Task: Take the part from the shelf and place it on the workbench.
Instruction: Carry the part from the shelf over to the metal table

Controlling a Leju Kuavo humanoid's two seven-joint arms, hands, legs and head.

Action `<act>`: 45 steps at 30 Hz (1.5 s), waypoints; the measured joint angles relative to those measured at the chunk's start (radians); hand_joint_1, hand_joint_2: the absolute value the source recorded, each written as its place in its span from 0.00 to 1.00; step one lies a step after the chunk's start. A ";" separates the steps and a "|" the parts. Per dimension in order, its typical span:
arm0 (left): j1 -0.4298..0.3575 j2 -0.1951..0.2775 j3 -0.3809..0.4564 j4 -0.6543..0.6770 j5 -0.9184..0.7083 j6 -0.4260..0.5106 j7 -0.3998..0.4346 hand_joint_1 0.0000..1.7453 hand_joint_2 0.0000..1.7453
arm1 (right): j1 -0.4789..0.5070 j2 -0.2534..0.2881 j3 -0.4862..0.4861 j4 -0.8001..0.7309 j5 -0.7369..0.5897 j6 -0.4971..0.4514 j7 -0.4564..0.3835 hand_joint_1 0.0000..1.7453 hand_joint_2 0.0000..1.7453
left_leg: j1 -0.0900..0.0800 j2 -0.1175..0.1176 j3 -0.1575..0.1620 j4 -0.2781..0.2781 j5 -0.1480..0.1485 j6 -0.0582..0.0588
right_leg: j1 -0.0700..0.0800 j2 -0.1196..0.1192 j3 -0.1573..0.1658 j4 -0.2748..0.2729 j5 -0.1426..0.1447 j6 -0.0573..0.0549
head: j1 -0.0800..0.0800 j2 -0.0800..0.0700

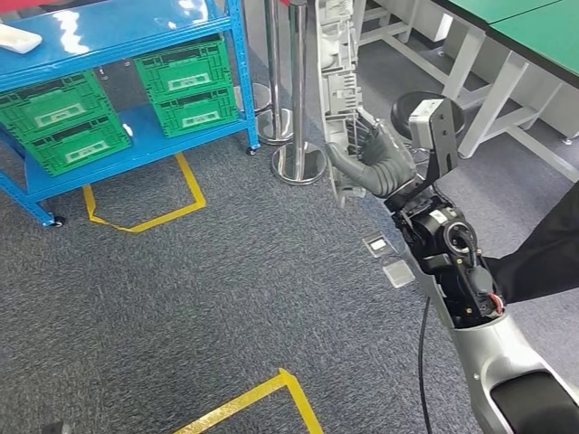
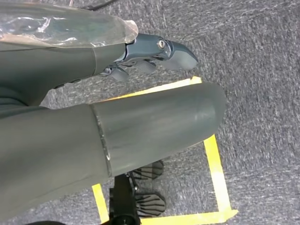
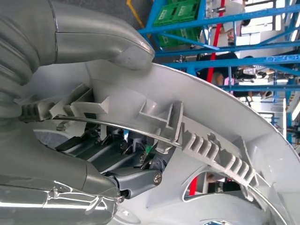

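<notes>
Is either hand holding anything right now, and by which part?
The right hand grips the long grey ribbed plastic part near its lower end. The left hand holds nothing.

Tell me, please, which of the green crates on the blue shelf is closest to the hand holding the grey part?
The lower right green crate, stacked beside the shelf's right-hand post, lies closest to the right hand; the other crates sit above it or further left.

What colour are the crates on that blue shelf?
Green, with pale labels on the crates; the head view shows them best.

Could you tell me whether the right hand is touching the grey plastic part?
Touching: the right wrist view shows the right hand gripping the part, thumb over its edge and fingers behind its ribs.
</notes>
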 joint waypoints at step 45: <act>0.001 -0.007 0.000 0.000 -0.002 0.000 0.000 0.00 0.00 | 0.014 0.000 0.000 -0.004 0.000 -0.007 0.005 1.00 1.00 | -0.002 0.069 0.005 0.009 -0.011 -0.008 | 0.010 -0.087 0.009 0.005 -0.013 0.002 | 0.046 0.000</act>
